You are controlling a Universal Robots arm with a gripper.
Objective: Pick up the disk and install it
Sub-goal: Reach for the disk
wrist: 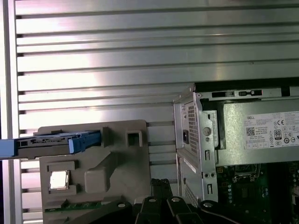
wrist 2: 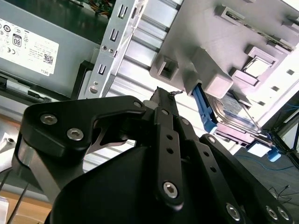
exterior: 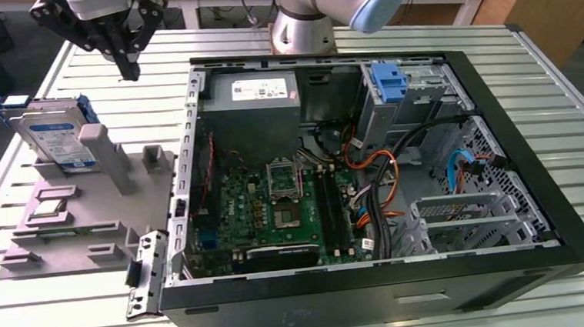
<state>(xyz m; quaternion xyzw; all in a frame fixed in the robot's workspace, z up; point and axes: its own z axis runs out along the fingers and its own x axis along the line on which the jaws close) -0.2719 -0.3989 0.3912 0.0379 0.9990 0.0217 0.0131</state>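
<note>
The disk point(exterior: 59, 140) is a silver hard drive with a white-and-blue label and a blue frame. It stands upright on edge in a grey holder point(exterior: 104, 207) at the exterior view's left. The first wrist view shows the disk point(wrist: 56, 142) edge-on, and in the second wrist view the disk point(wrist 2: 231, 112) sits behind the holder's posts. My gripper point(exterior: 129, 69) hangs above the slatted table, behind and to the right of the disk, apart from it. Its black fingers point(wrist 2: 164, 100) are shut together on nothing. The gripper point(wrist: 160, 186) sits between the holder and the computer case.
An open black computer case point(exterior: 541, 192) lies on the slatted metal table point(exterior: 564, 83), with motherboard, cables and a grey power supply box point(exterior: 256, 93) inside. A blue latch piece point(exterior: 389, 79) stands by the metal bays. The holder also carries a chip point(exterior: 50, 203).
</note>
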